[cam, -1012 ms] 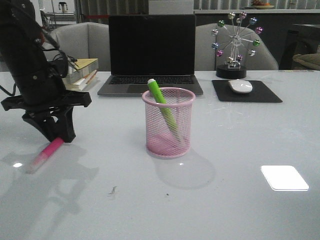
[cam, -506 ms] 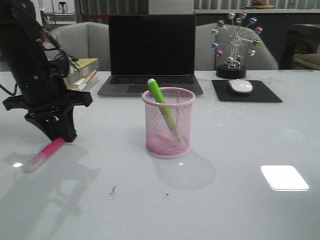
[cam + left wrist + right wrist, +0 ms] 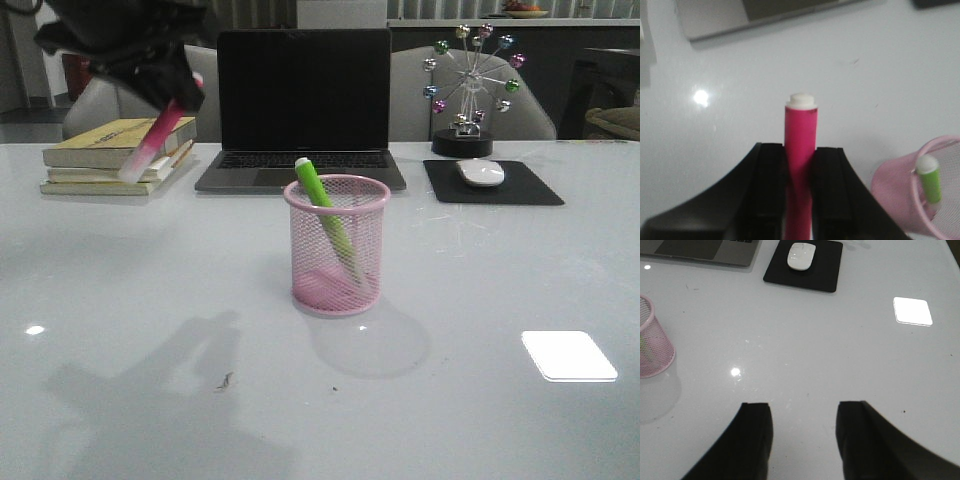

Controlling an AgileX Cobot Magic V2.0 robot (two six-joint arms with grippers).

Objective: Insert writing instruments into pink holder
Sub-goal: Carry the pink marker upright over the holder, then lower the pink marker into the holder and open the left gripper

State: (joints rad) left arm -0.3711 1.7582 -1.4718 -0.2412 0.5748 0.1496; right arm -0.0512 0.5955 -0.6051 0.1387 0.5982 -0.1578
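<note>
The books (image 3: 112, 155) lie at the far left of the table (image 3: 480, 300). Above them the left gripper (image 3: 170, 95) hangs high in the air, clamped on the pink marker (image 3: 155, 140), which slants down with its pale end lowest; the left wrist view shows the black fingers (image 3: 767, 175) pressed against both sides of it. Behind sits the laptop (image 3: 303, 105). At the middle stands the holder (image 3: 337, 245), upright, with the green marker (image 3: 325, 215) leaning inside, its top poking past the rim. Further right are the mouse (image 3: 481, 172) on its pad and the ornament (image 3: 470, 90). The right gripper (image 3: 802, 440) hovers over bare table, jaws apart and empty. Judging by this, half is done: one marker is in, and the pink one has yet to be carried across and dropped in
</note>
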